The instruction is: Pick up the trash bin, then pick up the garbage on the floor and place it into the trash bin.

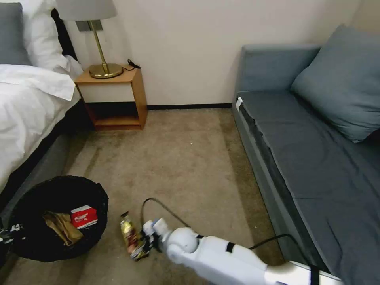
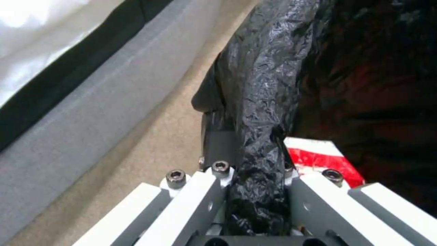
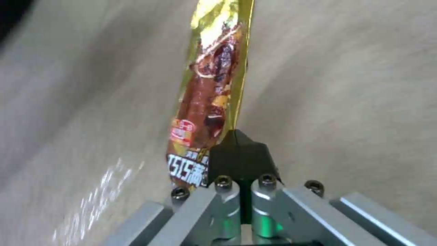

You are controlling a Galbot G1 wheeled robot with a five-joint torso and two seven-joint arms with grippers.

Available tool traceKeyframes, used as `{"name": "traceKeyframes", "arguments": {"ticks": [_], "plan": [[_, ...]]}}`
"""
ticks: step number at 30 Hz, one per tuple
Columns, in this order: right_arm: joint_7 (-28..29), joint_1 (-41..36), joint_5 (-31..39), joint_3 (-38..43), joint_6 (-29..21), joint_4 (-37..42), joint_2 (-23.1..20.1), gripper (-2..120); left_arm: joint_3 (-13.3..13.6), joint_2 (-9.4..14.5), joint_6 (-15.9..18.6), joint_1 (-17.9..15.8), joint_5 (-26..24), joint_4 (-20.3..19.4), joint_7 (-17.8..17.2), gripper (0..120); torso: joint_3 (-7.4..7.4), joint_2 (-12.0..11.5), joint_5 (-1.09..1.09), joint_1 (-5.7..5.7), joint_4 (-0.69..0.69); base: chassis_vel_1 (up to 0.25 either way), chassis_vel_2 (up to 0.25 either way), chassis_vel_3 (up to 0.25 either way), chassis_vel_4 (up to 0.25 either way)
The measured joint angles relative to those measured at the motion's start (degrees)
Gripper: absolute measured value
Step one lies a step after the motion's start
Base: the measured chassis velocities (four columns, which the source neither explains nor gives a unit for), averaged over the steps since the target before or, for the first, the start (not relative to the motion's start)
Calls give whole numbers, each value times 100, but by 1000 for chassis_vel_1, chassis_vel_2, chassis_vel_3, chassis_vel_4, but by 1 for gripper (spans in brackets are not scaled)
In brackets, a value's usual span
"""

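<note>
The low, wide round trash bin lined with a crinkled black plastic bag [image 1: 59,217] sits on the beige carpet [image 1: 186,158] at the lower left of the head view, close beside the grey base of the bed [image 1: 39,166]. Inside it lie a flat red snack packet [image 1: 84,216] and a crumpled tan wrapper [image 1: 61,227], side by side.

The left gripper [image 2: 255,191] is clenched on the bin's rim: the wrist view shows the bunched black liner pinched between its jaws, one finger on the outer side and the red packet showing just past the other, inside the bin.

The right gripper [image 1: 146,241] is low over the carpet, just beside the bin on its right. It grasps the long gold-brown bar wrapper [image 1: 130,235] by its near end. In the right wrist view the wrapper [image 3: 211,95] is nipped at the tip of the closed black fingers [image 3: 239,157], offset to one side of them, and its length sticks straight out ahead over the carpet.
</note>
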Motion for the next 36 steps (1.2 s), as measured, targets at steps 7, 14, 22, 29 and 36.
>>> {"name": "traceKeyframes", "arguments": {"ticks": [7,14,22,29,36], "plan": [[121,-148,152,807,17,1055,-465,0,133,-49,0,12,60,-48,-8,2,-1,0,0,0,1,0,0,0,0],[345,-130,674,1206,66,2154,-665,0,204,-107,2,16,83,-154,-16,2,-1,0,0,0,0,0,0,0,0],[381,273,867,424,608,2858,-250,0,298,-230,4,66,103,-288,-21,2,-1,1,-1,0,2,0,0,0,0],[527,570,361,-439,800,2323,611,0,278,-261,21,125,53,-440,-25,2,0,1,-2,-1,2,0,0,0,0],[631,540,187,-512,796,2129,729,11,264,-279,29,149,9,-528,-26,2,-1,1,-2,0,1,0,0,0,0]]}}
